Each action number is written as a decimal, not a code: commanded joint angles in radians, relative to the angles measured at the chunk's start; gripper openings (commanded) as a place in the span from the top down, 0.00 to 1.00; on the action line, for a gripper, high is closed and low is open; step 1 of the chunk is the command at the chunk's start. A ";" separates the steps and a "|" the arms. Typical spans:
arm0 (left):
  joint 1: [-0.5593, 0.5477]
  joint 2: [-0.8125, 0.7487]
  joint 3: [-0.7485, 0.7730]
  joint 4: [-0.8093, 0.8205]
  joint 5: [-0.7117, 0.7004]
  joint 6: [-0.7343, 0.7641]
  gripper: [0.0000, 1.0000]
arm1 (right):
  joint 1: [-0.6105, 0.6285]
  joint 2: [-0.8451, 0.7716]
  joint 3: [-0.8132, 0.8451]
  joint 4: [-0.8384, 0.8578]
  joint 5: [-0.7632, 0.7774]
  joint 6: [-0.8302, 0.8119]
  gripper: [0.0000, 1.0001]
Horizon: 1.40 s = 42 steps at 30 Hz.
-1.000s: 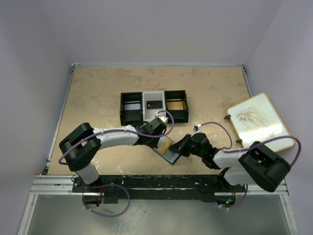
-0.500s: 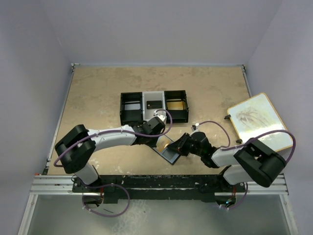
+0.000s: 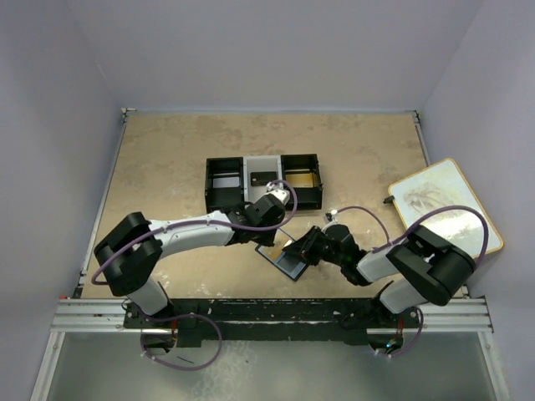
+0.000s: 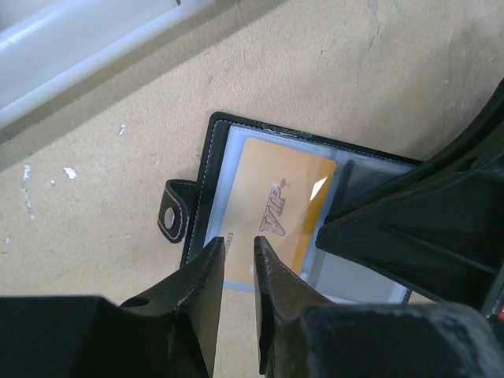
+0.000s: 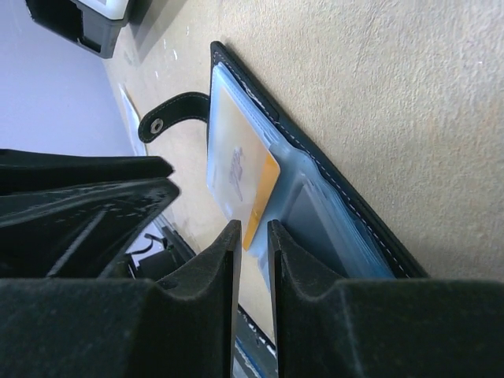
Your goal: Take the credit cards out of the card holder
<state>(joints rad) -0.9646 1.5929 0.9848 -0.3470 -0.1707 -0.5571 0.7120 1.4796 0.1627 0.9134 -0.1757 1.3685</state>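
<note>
Our left claw (image 4: 239, 248) hangs slightly ajar and empty, with the gold credit card (image 4: 283, 213) in the open card holder (image 4: 206, 157) just beyond its tips. Our right claw (image 5: 253, 232), also narrowly parted and empty, sees the card's corner poking past its sleeve.

A small flat black bifold card holder (image 5: 315, 209) lies open on the tan speckled desk (image 5: 394, 94), showing its clear pale-blue plastic sleeves. A gold-tan plastic credit card (image 5: 236, 169) sits in one sleeve. Its lower corner is right at the narrow slit between the right jaws. The holder's black snap strap (image 5: 177, 114) sticks out near the left jaws' tips. A black-and-white tray (image 5: 79, 24) shows at the top left.
</note>
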 commanded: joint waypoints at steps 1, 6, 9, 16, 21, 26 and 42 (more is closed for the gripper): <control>-0.003 0.051 0.025 0.054 0.020 0.005 0.81 | -0.002 0.037 0.010 0.022 0.012 0.019 0.76; -0.003 0.095 0.029 0.022 -0.018 0.008 0.83 | -0.001 0.052 0.000 0.005 0.049 0.063 0.76; -0.003 0.107 0.027 -0.016 -0.052 0.006 0.84 | -0.003 0.058 0.000 0.004 0.059 0.072 0.75; -0.003 0.104 0.005 -0.020 -0.039 0.007 0.89 | -0.002 0.128 0.039 0.105 0.001 0.012 0.76; -0.003 0.104 0.006 -0.020 -0.029 0.007 0.91 | -0.002 0.147 0.074 0.056 0.020 0.003 0.76; -0.003 0.107 0.005 -0.015 -0.017 0.008 0.93 | -0.001 0.139 0.046 0.116 0.008 0.012 0.80; -0.003 0.118 -0.023 0.010 -0.008 -0.013 0.97 | -0.001 0.157 -0.017 0.311 -0.039 0.069 1.00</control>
<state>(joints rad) -0.9638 1.6970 0.9836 -0.3546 -0.1917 -0.5575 0.7094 1.6863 0.1555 1.1984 -0.1841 1.4265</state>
